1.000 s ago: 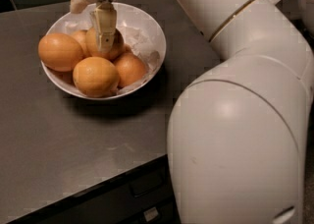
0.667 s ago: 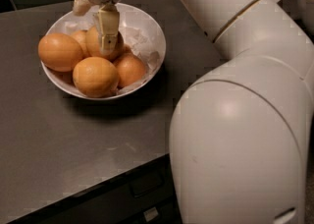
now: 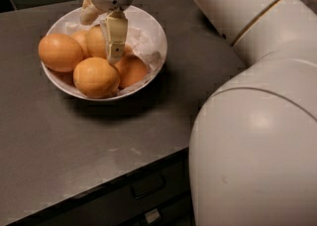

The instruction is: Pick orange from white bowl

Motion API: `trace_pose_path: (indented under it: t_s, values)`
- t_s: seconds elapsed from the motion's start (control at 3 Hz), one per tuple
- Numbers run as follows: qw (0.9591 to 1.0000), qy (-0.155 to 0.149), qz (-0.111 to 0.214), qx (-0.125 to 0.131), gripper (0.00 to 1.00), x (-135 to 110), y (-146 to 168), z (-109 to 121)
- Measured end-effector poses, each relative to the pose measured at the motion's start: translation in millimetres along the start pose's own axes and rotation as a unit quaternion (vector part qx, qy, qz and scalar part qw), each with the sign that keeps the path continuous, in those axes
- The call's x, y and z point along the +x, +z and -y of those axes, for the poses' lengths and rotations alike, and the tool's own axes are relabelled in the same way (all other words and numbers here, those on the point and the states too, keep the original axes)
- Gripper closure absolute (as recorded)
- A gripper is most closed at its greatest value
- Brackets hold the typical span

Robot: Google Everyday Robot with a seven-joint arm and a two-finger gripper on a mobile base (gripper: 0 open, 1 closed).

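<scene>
- Camera view: I am looking down over my own arm (image 3: pixel 233 7) at a dark grey countertop (image 3: pixel 74 141). The arm's big white shell fills the right side of the view.
- The white bowl (image 3: pixel 159 41) sits on the counter towards the back left. It is wide and shallow, and crumpled white paper (image 3: pixel 147 46) shows along its right inner wall.
- I count five fruits in the bowl, packed close and touching one another.
- A large orange fruit at the left (image 3: pixel 60 51) lies against the rim, a pebbly one at the front (image 3: pixel 95 77) is nearest to me, and a deeper-coloured one at the right (image 3: pixel 132 71) rests on the paper.
- A small fruit at the back left (image 3: pixel 79 37) is mostly hidden by its neighbours.
- The orange (image 3: pixel 95 42) lies in the middle of the bowl towards the back, wedged among the others. Only its upper face shows.
- The gripper (image 3: pixel 99 40) hangs tilted down into the bowl from the top edge of the view, directly over that orange.
- Its fingers are spread. The near finger (image 3: pixel 115 36) reaches down across the orange's right side, with its tip low between the orange and the right-hand fruit. The far finger (image 3: pixel 88 14) stands at the orange's upper left.
- The orange sits between the two fingers. From this angle I cannot tell whether either one actually presses on the peel.
- The orange rests down among the other fruit, inside the bowl.
- Below the counter's front edge I can see a dark drawer front with a handle (image 3: pixel 146 185).
</scene>
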State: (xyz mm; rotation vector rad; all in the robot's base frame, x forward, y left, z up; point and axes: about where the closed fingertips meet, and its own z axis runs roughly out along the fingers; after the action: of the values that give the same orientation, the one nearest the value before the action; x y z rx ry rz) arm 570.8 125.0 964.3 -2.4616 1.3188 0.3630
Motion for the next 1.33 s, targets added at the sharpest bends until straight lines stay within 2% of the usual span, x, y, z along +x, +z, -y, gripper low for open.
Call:
trace_pose_path:
  t_s: [0.67,1.33]
  values:
    - [0.9999,0.0,0.004,-0.01,0.27,1.9,5.3,-3.9]
    - [0.9999,0.0,0.004,-0.01,0.27,1.9,5.3,-3.9]
